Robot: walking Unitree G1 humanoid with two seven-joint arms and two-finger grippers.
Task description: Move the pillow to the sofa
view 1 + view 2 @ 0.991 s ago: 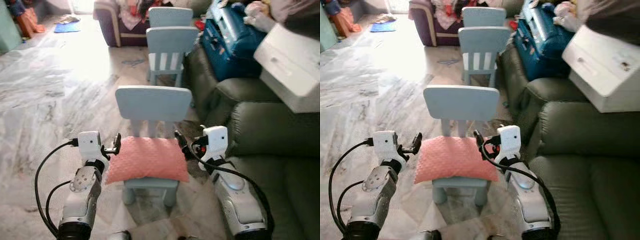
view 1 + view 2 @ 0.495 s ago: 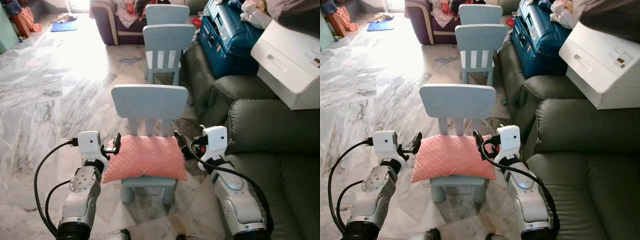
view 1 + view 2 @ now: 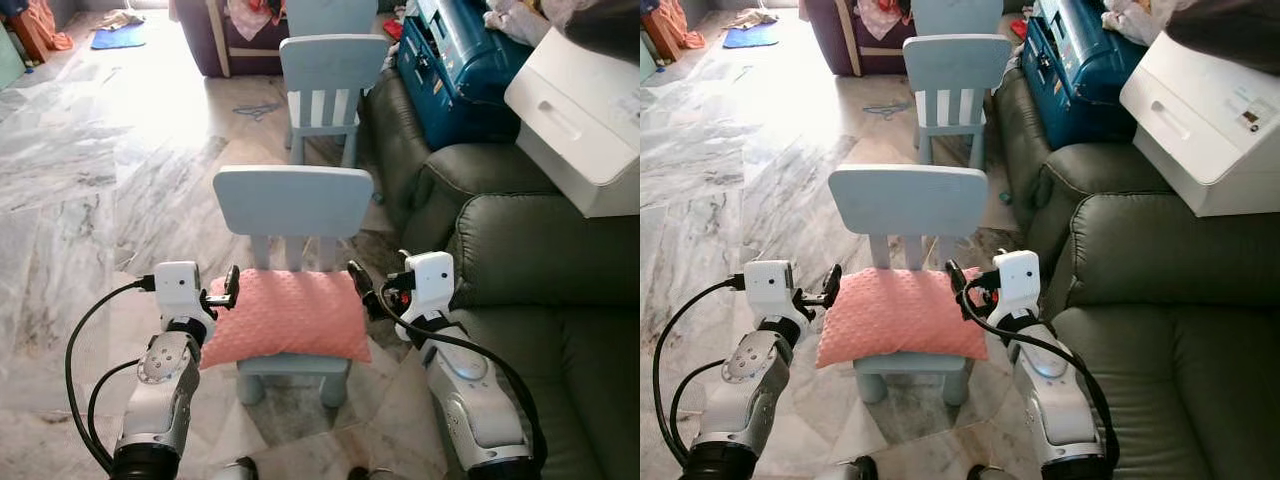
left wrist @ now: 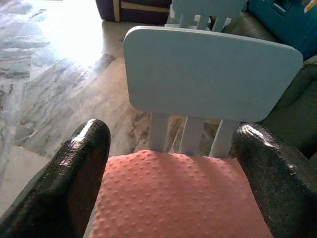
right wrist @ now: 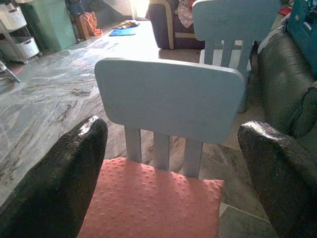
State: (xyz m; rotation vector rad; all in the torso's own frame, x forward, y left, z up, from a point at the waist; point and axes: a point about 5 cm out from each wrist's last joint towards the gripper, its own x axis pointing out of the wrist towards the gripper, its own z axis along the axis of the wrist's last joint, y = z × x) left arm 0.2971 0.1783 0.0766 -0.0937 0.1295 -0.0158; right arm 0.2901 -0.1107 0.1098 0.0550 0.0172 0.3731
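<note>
The pillow (image 3: 285, 315), salmon-pink with a dotted texture, lies flat on the seat of a small pale-blue chair (image 3: 293, 203) standing on the marble floor (image 3: 90, 190); its corners overhang the seat edge on both sides. The left pincer (image 3: 231, 285) is held at the pillow's left rear corner, fingers spread apart with nothing between them; the left wrist view shows both black fingers (image 4: 74, 173) wide on either side of the pillow and the chair backrest beyond. Whether the fingertips touch the fabric cannot be determined. The right pincer (image 3: 360, 288) stands at the pillow's right rear corner, likewise spread and holding nothing, its fingers (image 5: 59, 183) framing the pillow and backrest in the right wrist view. The dark grey-green sofa (image 3: 545, 270) sits immediately to the robot's right of the chair, its seat cushion beside the right arm. A white box-like appliance (image 3: 585, 130) rests on the sofa's far portion, and a blue suitcase (image 3: 455, 65) lies farther back on the same run of seating. A second pale-blue chair (image 3: 325, 75) stands behind the first, with a third backrest visible beyond it. A purple sofa (image 3: 225, 35) piled with clothing stands at the far end of the room, and a blue mat (image 3: 115, 38) lies on the floor near it.
</note>
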